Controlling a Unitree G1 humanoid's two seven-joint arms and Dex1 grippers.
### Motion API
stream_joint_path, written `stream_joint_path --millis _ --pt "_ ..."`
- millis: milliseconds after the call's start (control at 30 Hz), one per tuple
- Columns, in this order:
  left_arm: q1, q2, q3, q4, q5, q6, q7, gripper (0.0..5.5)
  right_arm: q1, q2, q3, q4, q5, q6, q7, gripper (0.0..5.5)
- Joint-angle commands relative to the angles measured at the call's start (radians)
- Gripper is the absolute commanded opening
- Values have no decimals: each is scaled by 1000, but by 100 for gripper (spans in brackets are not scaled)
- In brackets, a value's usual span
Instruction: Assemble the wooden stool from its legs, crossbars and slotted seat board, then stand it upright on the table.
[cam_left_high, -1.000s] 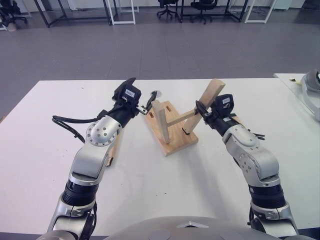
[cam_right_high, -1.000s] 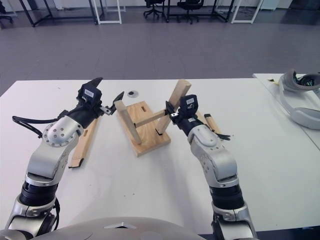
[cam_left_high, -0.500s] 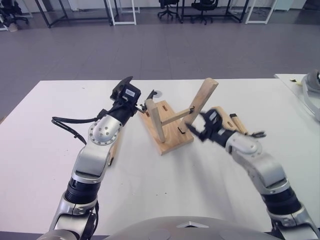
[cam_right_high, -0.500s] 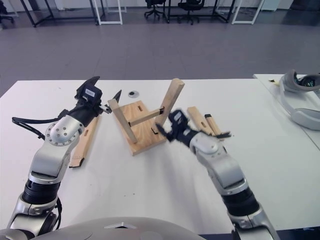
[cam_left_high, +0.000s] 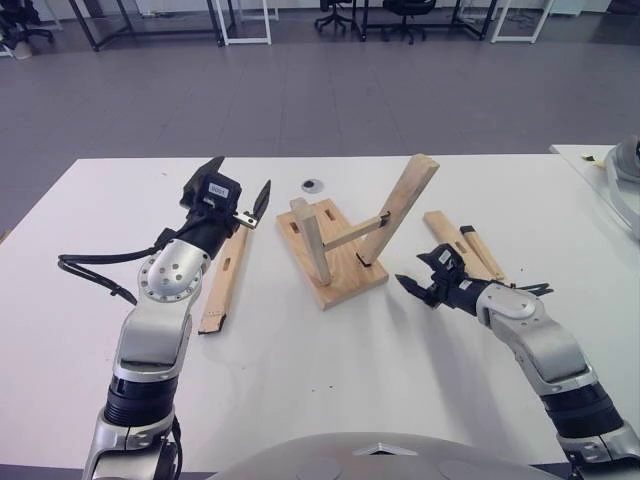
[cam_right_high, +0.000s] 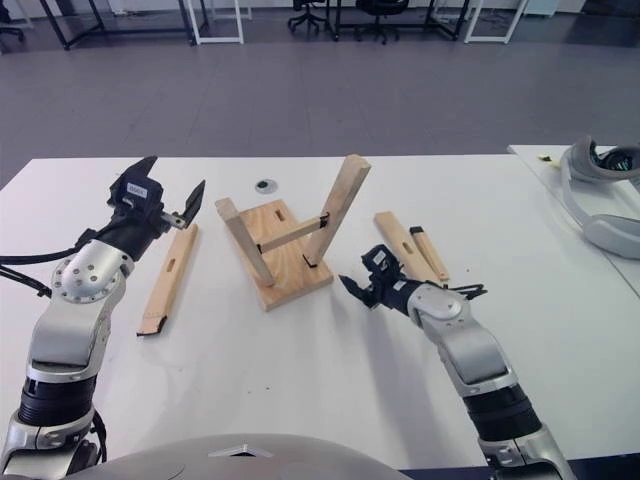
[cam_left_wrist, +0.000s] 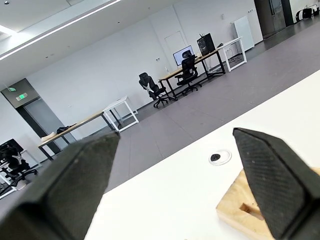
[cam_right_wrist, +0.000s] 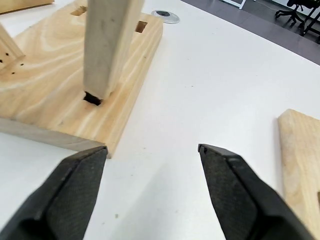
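Both claws are off the stool now.

- A second ago the right claw (cam_left_high: 418, 272) was clamped at the junction of the crossbar (cam_left_high: 352, 233) and the tilted leg (cam_left_high: 398, 205). It has since let go and dropped back. It now hovers low over the worktop (cam_left_high: 300, 350), just right of the seat board (cam_left_high: 345, 280), with fingers partly open and nothing between them.
- The left claw (cam_left_high: 240, 185) was at the top of the shorter upright leg (cam_left_high: 312, 240). It has pulled away to the left and hangs above the far end of the loose leg (cam_left_high: 225, 280), jaws wide apart and empty.

The seat board lies flat at mid-worktop with the two legs rising from it, joined by the crossbar. The sub-assembly stands unaided, so we judge the joints hold well enough for now. The tilted leg leans away from its partner. The right wrist view shows a dark gap at its foot in the slot (cam_right_wrist: 92, 97), so it may not be fully seated.

Still unfitted are the loose leg on the left and, on the right, a longer piece (cam_right_high: 400, 240) and a shorter piece (cam_right_high: 430, 255) lying side by side.

We read this as a release between steps. About half the build is done, and fetching one of the loose parts is the likely next move.
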Motion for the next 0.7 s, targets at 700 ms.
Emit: stream_joint_path --millis 700 --pt "-167 -110 -113 -198 -34 271 60 417 -223 306 -157 -89 362 167 -182 340"
